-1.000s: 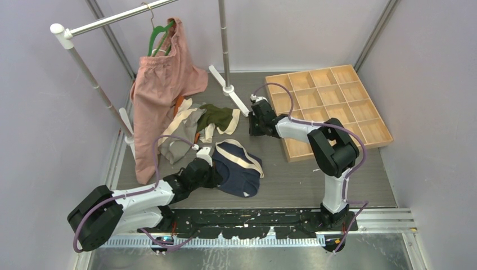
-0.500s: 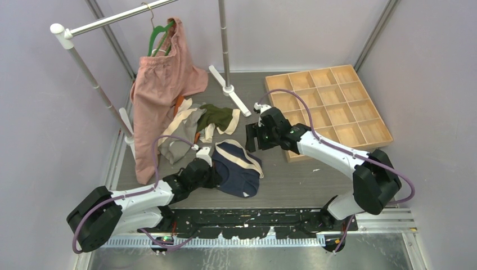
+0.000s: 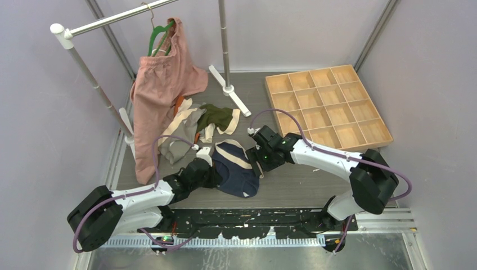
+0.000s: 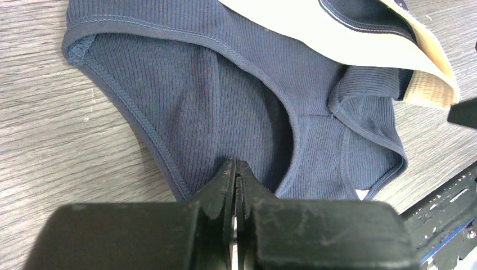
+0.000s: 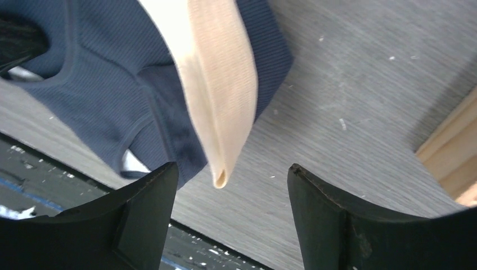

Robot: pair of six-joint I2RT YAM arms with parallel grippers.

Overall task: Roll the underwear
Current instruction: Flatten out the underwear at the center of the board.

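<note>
The left jaws are pressed together, and the left gripper (image 4: 235, 170) (image 3: 209, 169) pinches the lower hem of the navy underwear (image 4: 225, 101) (image 3: 239, 173) (image 5: 95, 84). The right jaws are spread wide; the right gripper (image 5: 232, 175) (image 3: 260, 160) hangs just above the folded end of the cream waistband (image 5: 219, 84) (image 4: 349, 34), touching nothing.

The navy underwear lies flat on the grey table (image 3: 315, 180), between the two grippers and near the front edge. A small white label (image 4: 363, 194) (image 5: 134, 163) peeps from its lower edge, but no writing on it can be read.

Behind it lies a loose heap with an olive green pair (image 3: 216, 116) and a grey pair (image 3: 180, 147). The wooden compartment tray (image 3: 332, 104) sits to the right, well apart from the navy pair.
</note>
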